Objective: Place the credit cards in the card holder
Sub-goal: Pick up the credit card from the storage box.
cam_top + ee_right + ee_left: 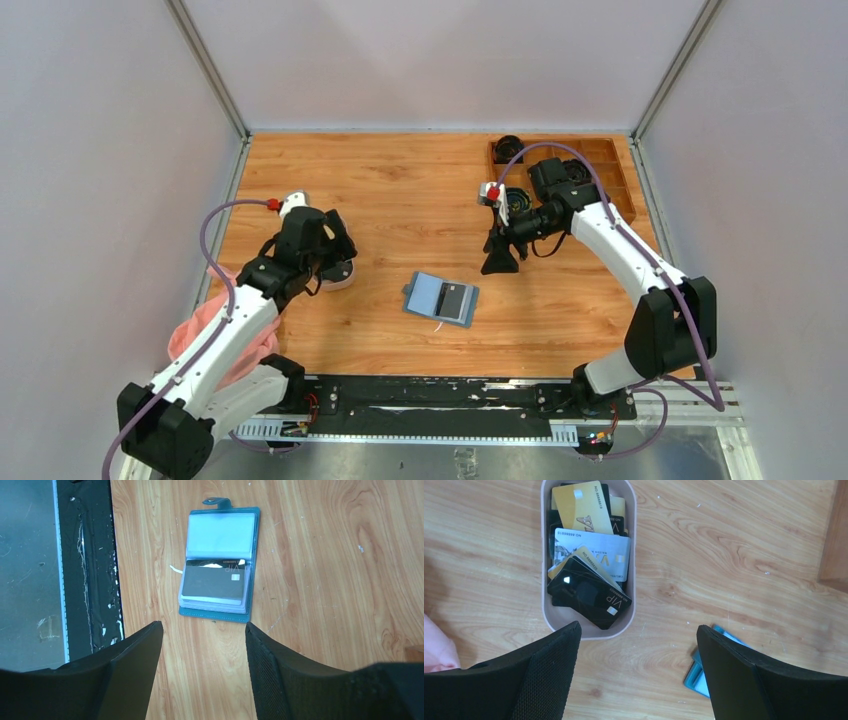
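The desk (400, 190) is warm orange-brown wood grain, boxed in by plain pale grey walls with metal posts in the far corners. A black rail (450, 395) runs along the bottom edge of the overhead view. A brown wooden tray (612, 170) with compartments sits at the upper right of the desk, and a pink cloth (215, 335) lies at the lower left under the left arm.

The card holder (441, 298) lies open and flat at the centre of the desk, a little below the middle of the overhead view. In the right wrist view one dark card (215, 582) sits in its lower clear pocket, and the upper pocket looks empty. The right fingers (280, 665) hang above it, parted and holding nothing, with the holder just beyond their tips.

The credit cards (589, 555), gold, silver and black, are heaped in a small oval white dish (544, 580) at the upper left of the left wrist view. The left fingers (549, 665) are spread wide and empty, and the dish's near rim lies just past the left-hand tip. A teal corner of the holder peeks beside the right-hand tip.
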Robot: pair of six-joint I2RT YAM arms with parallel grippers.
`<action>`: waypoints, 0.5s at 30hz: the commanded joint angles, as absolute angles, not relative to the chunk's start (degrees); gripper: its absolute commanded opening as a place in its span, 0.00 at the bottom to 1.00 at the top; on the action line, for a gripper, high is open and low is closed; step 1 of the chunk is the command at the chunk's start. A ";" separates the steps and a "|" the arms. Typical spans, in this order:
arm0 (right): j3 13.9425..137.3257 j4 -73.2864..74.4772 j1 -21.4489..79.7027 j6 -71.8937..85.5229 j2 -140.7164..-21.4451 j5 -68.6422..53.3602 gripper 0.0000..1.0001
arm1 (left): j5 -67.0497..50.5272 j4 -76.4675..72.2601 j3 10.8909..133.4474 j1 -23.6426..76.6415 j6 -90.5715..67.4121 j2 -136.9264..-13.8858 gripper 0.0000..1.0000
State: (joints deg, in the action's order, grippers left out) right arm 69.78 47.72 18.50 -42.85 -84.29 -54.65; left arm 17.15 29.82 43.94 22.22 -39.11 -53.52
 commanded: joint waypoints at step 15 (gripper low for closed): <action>68.65 47.97 17.84 -43.89 -84.70 -55.52 0.64 | 25.23 38.23 51.72 21.01 -55.07 -67.83 0.62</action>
